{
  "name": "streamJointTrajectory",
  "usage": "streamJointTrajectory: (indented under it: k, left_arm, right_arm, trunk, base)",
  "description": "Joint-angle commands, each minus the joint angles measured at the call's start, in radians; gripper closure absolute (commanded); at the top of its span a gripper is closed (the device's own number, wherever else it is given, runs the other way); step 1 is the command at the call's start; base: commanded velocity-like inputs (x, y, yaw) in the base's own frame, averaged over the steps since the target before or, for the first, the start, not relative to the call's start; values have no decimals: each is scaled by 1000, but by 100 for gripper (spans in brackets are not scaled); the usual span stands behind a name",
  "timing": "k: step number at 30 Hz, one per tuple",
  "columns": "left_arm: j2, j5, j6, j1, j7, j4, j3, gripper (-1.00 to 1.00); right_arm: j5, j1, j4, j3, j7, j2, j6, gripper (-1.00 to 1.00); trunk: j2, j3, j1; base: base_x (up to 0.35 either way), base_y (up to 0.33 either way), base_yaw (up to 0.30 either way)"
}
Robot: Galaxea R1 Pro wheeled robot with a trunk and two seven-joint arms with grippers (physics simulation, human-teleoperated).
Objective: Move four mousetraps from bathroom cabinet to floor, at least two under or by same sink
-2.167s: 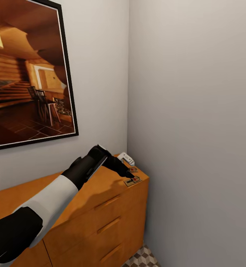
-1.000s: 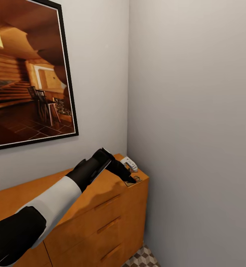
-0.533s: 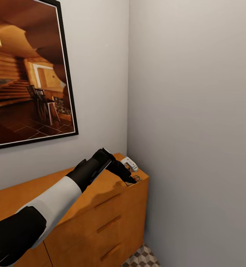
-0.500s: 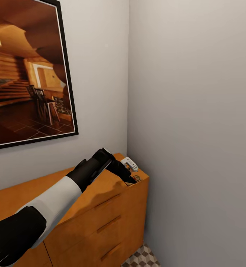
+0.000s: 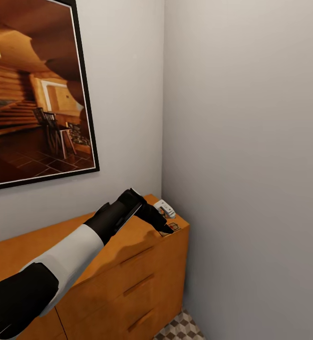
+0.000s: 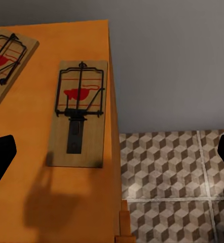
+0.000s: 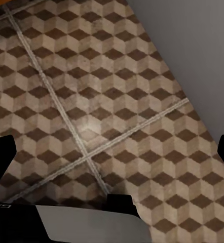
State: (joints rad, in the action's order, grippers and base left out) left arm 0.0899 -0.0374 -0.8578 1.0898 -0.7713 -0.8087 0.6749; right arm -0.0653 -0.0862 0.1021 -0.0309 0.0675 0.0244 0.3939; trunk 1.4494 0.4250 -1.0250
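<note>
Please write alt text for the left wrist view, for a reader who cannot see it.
A mousetrap lies flat at the edge of the orange cabinet top, between the open end effector fingers. A second mousetrap lies beside it; the cube-patterned floor shows below.

**Right wrist camera: patterned tile and a strip of grey wall**

The bathroom floor (image 7: 91,101) takes up most of the frame — square tiles printed with a brown, beige and white cube pattern. Two pale grout lines cross near the centre, one running from 11 o'clock toward 6, the other from 8 o'clock up toward 3. A soft bright patch sits on the tile just beside that crossing. A plain grey wall (image 7: 193,45) cuts across the corner at 1 to 2 o'clock. The right end effector (image 7: 112,152) has its two dark fingertips (image 7: 0,157) at 9 and 3 o'clock, far apart — only floor lies between them. A grey-white part of the robot (image 7: 86,225) with a dark piece on it lies at 6 o'clock.
</note>
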Motion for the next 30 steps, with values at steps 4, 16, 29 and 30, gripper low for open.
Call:
streamJointTrajectory:
  k: [4,16,29,30]
  left_arm:
    - [-1,-4,-5,1,-5,-2,0,-100]
    - [-1,-4,-4,1,-5,6,0,-100]
    - [-2,-3,-4,1,-5,6,-4,-100]
    - [-1,-3,-4,1,-5,5,-4,-100]
  right_arm:
    - [-7,-1,-1,-3,7,0,2,-100]
    - [-7,-1,-1,-3,8,-1,2,-100]
    - [-7,0,-1,-3,7,0,2,-100]
    - [-7,0,-1,-3,7,0,2,-100]
  trunk:
    - [1,1,0]
    - [1,1,0]
    - [1,1,0]
    - [1,1,0]
  base:
    - [0,0,0]
    - [0,0,0]
    - [0,0,0]
    - [0,0,0]
